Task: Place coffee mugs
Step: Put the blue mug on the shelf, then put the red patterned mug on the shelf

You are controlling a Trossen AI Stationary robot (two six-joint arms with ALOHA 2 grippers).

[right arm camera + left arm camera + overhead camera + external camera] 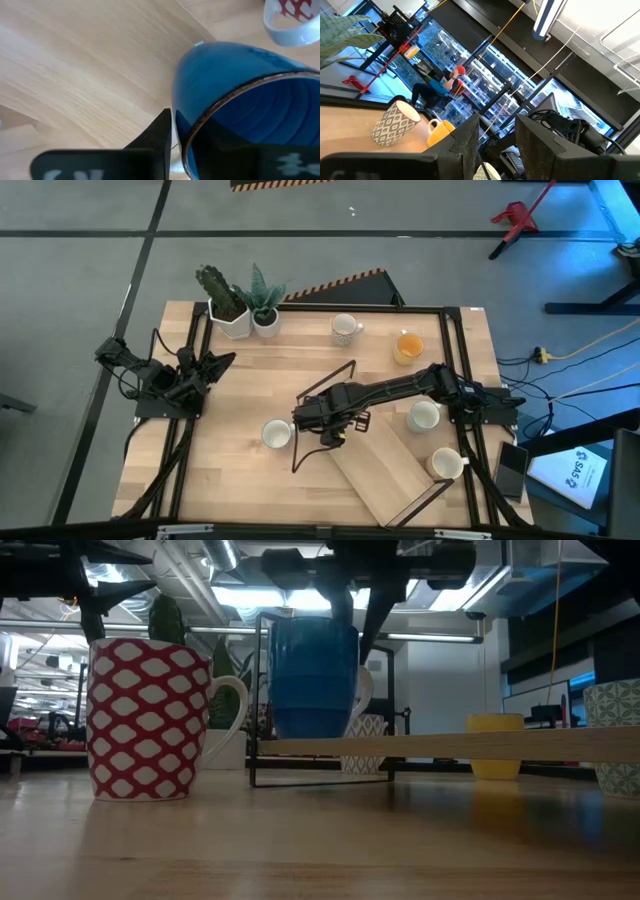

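A dark blue mug (312, 675) stands upright with its base on a wooden board (450, 747) near the table's middle. My right gripper (327, 422) hangs over it, pointing down, slightly open, with one finger on each side of the mug's wall (182, 107). A red-and-white patterned mug (150, 720) stands on the table beside it. More mugs stand around: a white one (345, 328), an orange one (407, 347) and two pale ones (424, 416), (447, 464). My left gripper (497, 150) waits open at the table's left edge. My right gripper straddles the blue mug's rim (195, 132) from above, one finger inside the mug and one finger (159, 135) outside. A thin gap shows between the outer finger and the wall. Whether the inner finger touches the wall, I cannot tell. The mug rests on the board.
The board (385, 465) lies slanted toward the near right, with a black wire frame (255, 700) around it. Two potted plants (225, 305), (265, 310) stand at the far left. A black rail frame (445, 310) runs around the table top.
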